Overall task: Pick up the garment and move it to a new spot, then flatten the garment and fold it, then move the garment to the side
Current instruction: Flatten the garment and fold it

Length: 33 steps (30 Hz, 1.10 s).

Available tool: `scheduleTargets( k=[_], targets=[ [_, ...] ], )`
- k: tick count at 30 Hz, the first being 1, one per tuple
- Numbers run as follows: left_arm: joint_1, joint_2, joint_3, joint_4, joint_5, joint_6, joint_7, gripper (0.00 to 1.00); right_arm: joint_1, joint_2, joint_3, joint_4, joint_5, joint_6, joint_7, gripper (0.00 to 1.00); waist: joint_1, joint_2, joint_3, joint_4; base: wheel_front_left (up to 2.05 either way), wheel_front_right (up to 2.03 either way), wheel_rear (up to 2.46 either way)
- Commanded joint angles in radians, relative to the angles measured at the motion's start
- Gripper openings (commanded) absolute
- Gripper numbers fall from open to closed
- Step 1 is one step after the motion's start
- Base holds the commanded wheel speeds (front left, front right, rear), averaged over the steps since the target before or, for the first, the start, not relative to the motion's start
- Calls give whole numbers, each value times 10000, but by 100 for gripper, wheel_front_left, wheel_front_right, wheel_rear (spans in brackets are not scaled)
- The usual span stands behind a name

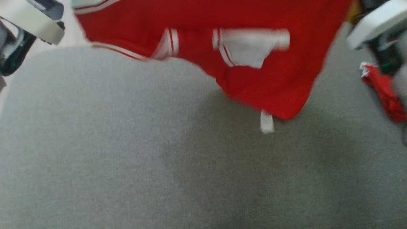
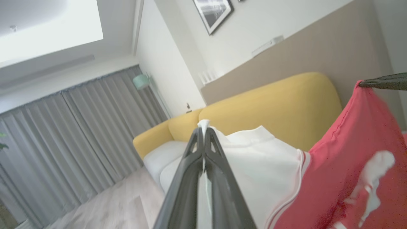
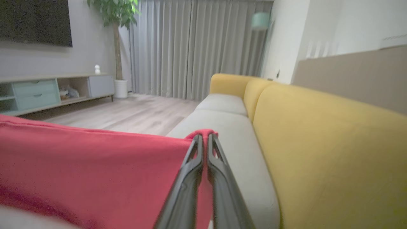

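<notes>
The garment (image 1: pixel 254 76) is red with white panels and white stripes. It hangs in the air over the grey seat cushion (image 1: pixel 127 152), blurred, with a white tag at its lowest corner. My left gripper (image 2: pixel 203 127) is shut on a white edge of the garment (image 2: pixel 264 165). My right gripper (image 3: pixel 205 136) is shut on a red edge of the garment (image 3: pixel 95 165). The cloth stretches between both grippers. In the head view the pale left wrist (image 1: pixel 31 22) sits at the top left and the right wrist (image 1: pixel 375 25) at the top right.
A yellow sofa back (image 3: pixel 318 149) runs along the grey cushions (image 3: pixel 229 136). A loose bit of red cloth (image 1: pixel 386 92) shows at the right edge of the head view. Wooden floor (image 3: pixel 133 111), a low cabinet (image 3: pixel 38 92), a potted plant (image 3: pixel 116 19) and grey curtains lie beyond.
</notes>
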Motion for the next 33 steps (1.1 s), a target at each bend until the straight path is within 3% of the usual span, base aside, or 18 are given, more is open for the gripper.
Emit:
scheduleTargets(
  k=[1,3,7,13,18,23,29,33],
  targets=[
    [-530,480,771,-439,-241,23,-93,0,34,-507,-311,-562,165,65,-133,0,2,-1,-788,111,0,0,0],
    [-457,623,1061,-1024,-522,21,-109,0,283,-1257,-828,-1304,346,65,-133,0,2,-1,-1139,231,0,0,0],
    [-467,877,1317,-1739,-768,20,-115,0,501,-2138,-1272,-2196,277,65,-124,0,2,-1,-1416,290,0,0,0],
    [-556,941,1583,-2261,-1339,19,-27,0,463,-2704,-1796,-3047,-105,65,368,0,2,-1,-1463,261,0,0,0],
    [-869,837,1303,-1957,-1641,19,421,0,247,-2444,-2103,-3275,-446,65,1340,0,2,-1,-1029,209,0,0,0],
    [-1694,322,620,-1042,-1292,18,651,0,-225,-2176,-2347,-2873,-784,65,1841,0,2,-1,124,369,0,0,0],
    [-3092,-661,256,807,109,141,125,0,-1351,-1636,-2727,-2058,-1248,65,1413,0,2,-1,1691,442,0,0,0],
    [-4213,-1290,662,1629,1166,730,-102,0,-2534,-1355,-3038,-1465,-1816,65,604,0,2,-1,2578,415,0,0,0]
  ],
)
